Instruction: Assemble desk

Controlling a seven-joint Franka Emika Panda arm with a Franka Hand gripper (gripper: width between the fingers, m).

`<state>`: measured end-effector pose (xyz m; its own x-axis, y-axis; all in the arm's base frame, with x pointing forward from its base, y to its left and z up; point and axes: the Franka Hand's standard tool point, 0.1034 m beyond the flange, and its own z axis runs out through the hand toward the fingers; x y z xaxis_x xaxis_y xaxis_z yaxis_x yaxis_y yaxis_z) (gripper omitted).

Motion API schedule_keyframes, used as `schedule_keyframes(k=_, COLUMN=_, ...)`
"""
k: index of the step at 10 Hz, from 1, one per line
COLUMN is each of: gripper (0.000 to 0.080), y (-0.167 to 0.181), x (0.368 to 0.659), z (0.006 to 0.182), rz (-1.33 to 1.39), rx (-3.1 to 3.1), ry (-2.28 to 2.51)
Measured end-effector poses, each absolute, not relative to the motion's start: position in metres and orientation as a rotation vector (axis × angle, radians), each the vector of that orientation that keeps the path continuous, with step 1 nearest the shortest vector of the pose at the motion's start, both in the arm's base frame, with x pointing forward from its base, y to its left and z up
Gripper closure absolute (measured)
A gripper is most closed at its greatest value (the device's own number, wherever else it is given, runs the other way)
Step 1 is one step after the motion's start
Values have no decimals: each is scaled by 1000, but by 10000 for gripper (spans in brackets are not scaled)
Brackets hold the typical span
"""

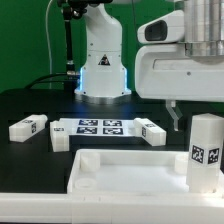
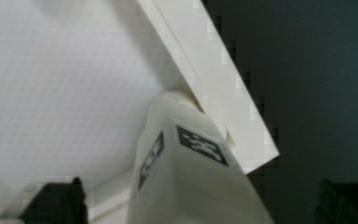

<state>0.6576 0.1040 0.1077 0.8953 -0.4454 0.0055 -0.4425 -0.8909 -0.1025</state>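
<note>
Setting: robotics laboratory test bench.
Machine: white robot arm (image 1: 103, 70), its base standing at the tabletop's far edge.
Surface: plain black table (image 1: 25, 105).
Backdrop: green screen (image 1: 25, 45) behind the far edge.
Tracking aids: marker board (image 1: 100, 126) lying mid-table; black-and-white tags (image 1: 204, 155) on loose white legs (image 1: 28, 127).
</note>
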Motion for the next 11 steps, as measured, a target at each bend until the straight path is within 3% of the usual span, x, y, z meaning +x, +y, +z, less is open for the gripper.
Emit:
schedule_keyframes(k=10, gripper=151, y=98, x=659, z=107, rz=-89, rx=-3061, ry=-514)
schedule_keyframes(k=11, gripper=240, y=98, x=659, z=107, rz=-89, rx=-3060, ry=-520)
